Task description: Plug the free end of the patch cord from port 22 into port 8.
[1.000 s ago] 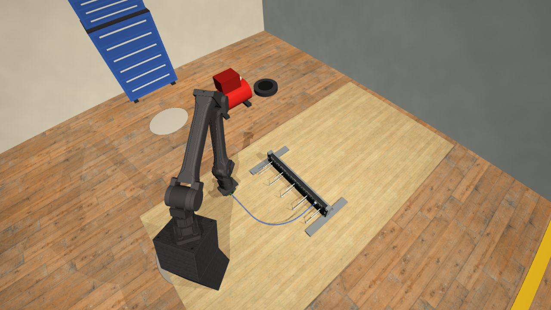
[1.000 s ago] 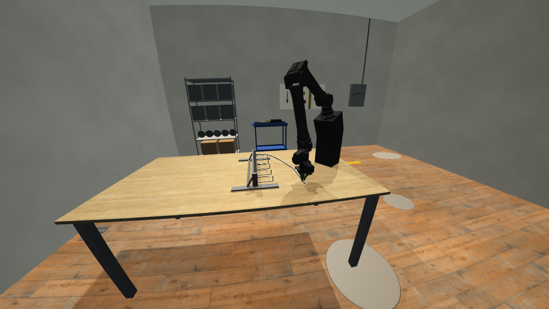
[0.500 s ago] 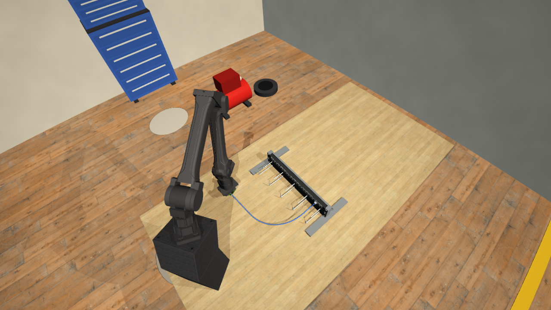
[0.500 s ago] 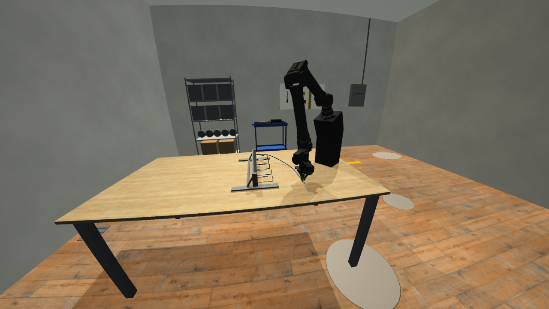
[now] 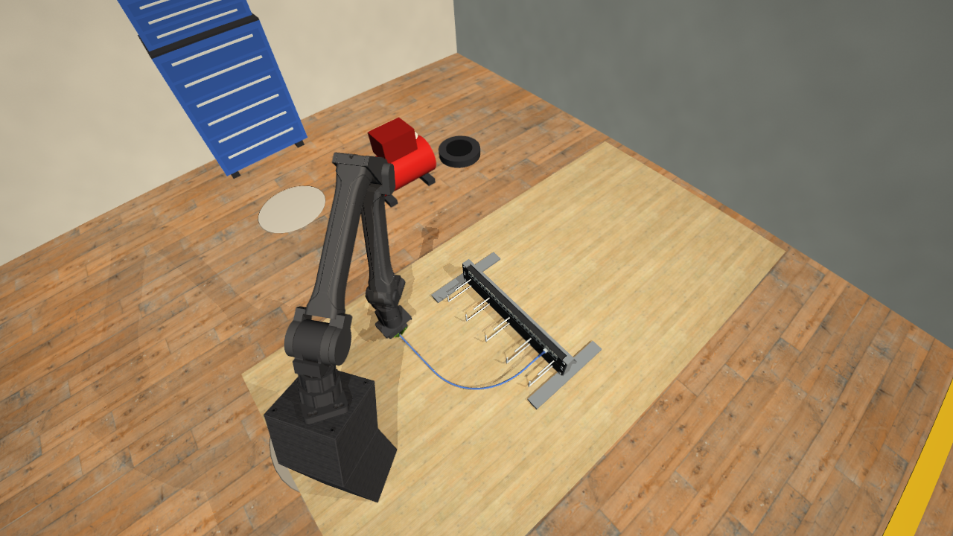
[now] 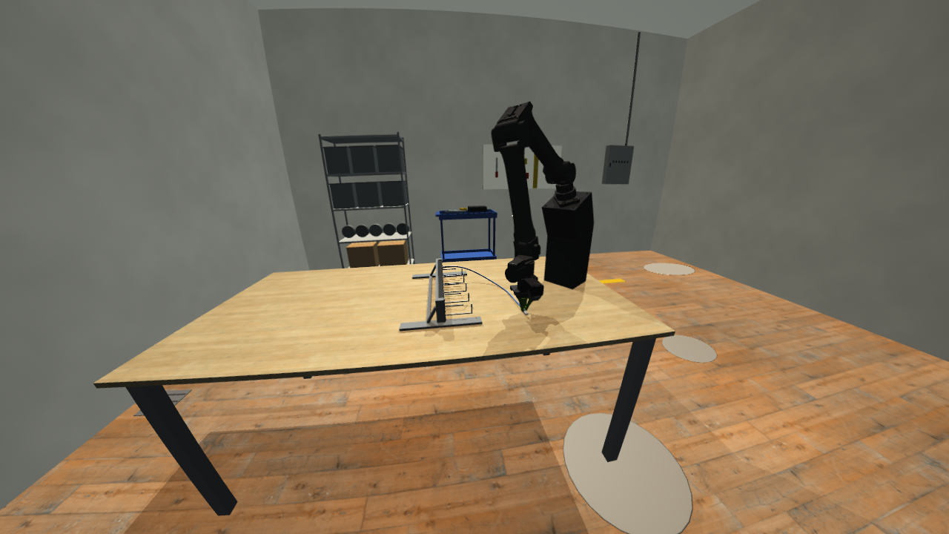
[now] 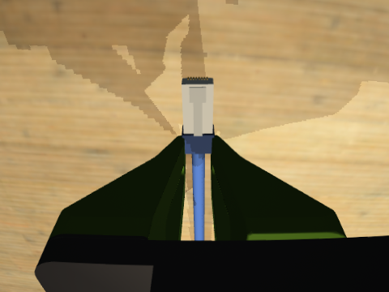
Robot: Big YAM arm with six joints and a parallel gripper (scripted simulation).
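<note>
The hand [image 5: 397,333] [image 6: 525,309] [image 7: 198,147] is clamped on the free plug [image 7: 198,107] by its dark blue collar, near the counter [image 5: 633,219] [image 6: 318,305] and well apart from the rack [image 5: 516,307] [image 6: 439,292]. From there the blue cord [image 5: 459,385] [image 6: 487,274] [image 7: 198,195] curves round to the panel, where its other end sits toward one side. The rack stands upright on two flat grey feet, thin wire hooks jutting out in front.
</note>
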